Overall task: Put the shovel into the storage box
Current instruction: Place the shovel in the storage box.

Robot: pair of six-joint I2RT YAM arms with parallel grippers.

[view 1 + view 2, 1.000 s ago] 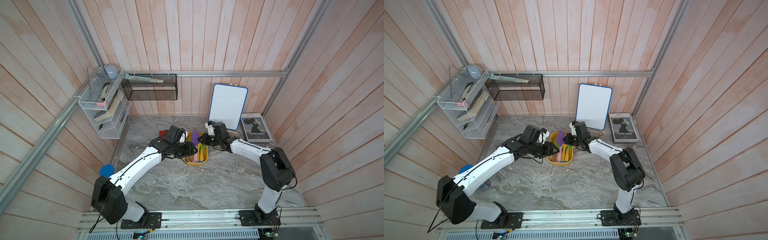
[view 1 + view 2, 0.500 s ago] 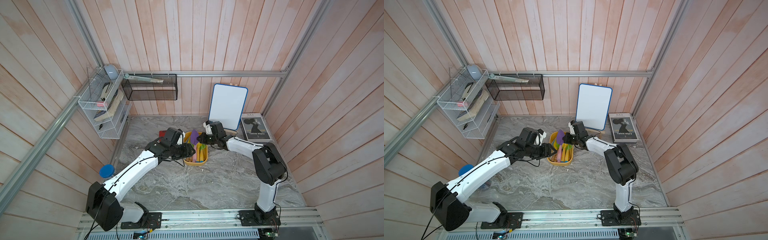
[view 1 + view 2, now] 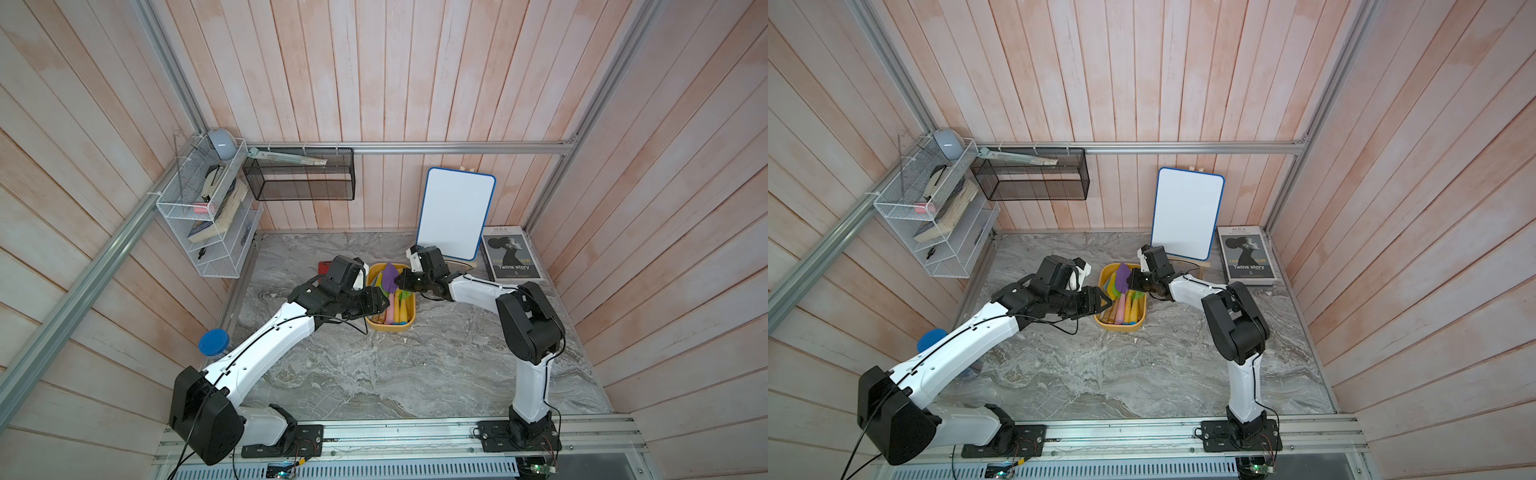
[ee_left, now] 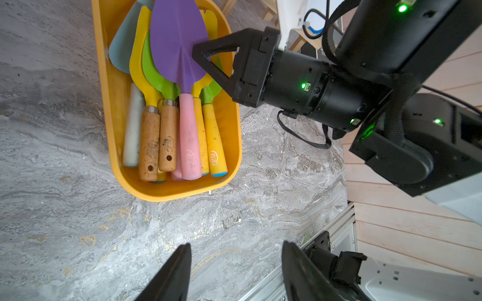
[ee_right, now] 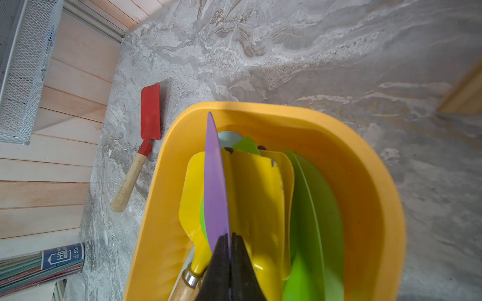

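the box (image 3: 390, 329) sits on the table (image 3: 374, 374) between the two arms, its long sides running away from the robot. the purple shovel (image 4: 180, 47) lies in it on top of the pile, with the blade toward the far end and the pink handle toward the near end, resting on the other handles. both top views show it there (image 3: 1122, 276).

the right gripper (image 4: 194, 50) reaches in over the box's right rim, and its fingers are closed flat on the right edge of the purple blade, close to the neck. in the right wrist view the two fingers (image 5: 221, 250) press together with the thin blade between them. whether the blade is lifted off the shovels below it cannot be told.

the left gripper (image 4: 236, 245) hangs by the box's left rim at the handle end, as a top view shows (image 3: 1105, 303). its fingers stand well apart and hold nothing.

under the purple shovel lie the other shovels (image 4: 156, 78): yellow, green and pale grey-blue blades, two with wooden handles, the rest yellow or white.

a red shovel (image 5: 150, 114) with a wooden handle lies flat on the table just beside the box's left side, outside it, near the far corner.
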